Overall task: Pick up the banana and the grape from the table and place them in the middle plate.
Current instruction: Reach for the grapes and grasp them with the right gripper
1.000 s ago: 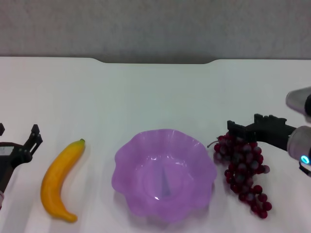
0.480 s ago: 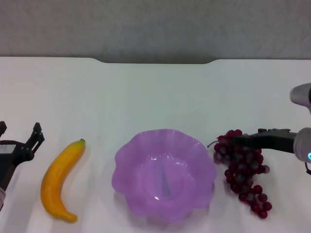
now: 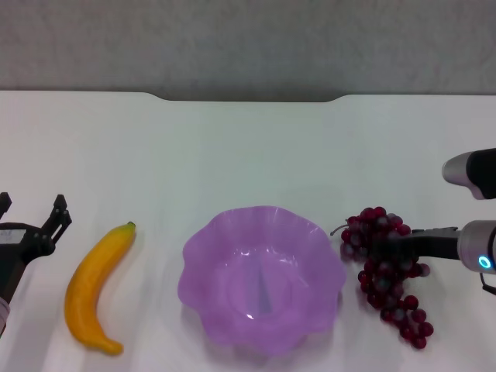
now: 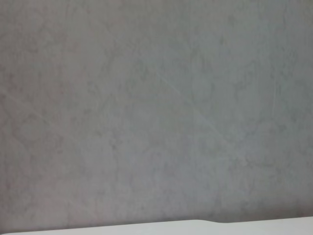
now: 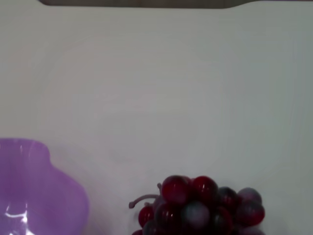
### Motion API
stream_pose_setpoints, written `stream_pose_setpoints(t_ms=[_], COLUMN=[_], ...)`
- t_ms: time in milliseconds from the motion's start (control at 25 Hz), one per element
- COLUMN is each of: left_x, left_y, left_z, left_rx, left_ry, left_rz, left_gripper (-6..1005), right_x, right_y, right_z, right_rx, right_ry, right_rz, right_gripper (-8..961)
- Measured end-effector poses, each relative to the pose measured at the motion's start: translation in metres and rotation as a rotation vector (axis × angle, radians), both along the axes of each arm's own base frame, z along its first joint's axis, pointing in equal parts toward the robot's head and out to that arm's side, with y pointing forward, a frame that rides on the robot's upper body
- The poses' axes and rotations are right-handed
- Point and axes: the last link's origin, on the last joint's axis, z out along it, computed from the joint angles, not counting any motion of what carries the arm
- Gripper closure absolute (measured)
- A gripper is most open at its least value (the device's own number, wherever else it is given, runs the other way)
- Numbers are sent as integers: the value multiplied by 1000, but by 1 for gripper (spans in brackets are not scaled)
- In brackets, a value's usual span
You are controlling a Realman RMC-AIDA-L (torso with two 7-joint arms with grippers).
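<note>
- Three task things lie on the white table [image 3: 248,147]: banana [image 3: 94,287], plate [image 3: 261,277] and grape [image 3: 387,271].
- The banana lies left of the plate, apart from it, its green stem tip toward the far side and its curve bowing left.
- The purple plate sits in the middle near the front edge; nothing lies in it.
- The grape bunch lies just right of the plate, its wide end far, tapering toward the near right; its thin stem points at the plate's rim.
- The right gripper [image 3: 391,242] reaches in from the right, low over the wide upper part of the grape, its dark fingers lying across the berries. I cannot tell whether the jaws are clenched on the bunch or released.
- The right wrist view shows the top of the grape [image 5: 200,205] close by, and part of the plate [image 5: 34,191] beside it.
- The left gripper [image 3: 31,221] sits at the far left, well clear of the banana, jaws spread apart and holding nothing.
</note>
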Motion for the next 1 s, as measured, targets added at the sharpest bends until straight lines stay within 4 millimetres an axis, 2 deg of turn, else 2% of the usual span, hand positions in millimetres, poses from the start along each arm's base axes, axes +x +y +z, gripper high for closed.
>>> stream_pose_setpoints(t_ms=[760,1000], left_x=[1,2], left_y=[0,1], left_z=[0,0], left_rx=[1,3], left_ry=[-2,-3], left_rz=[-5,-7], left_gripper=[105,105], right_x=[8,2], right_y=[-2,-2], right_z=[-20,-30], right_rx=[-15,-14], right_ry=[-45,-49], right_rz=[9,46], right_gripper=[202,210])
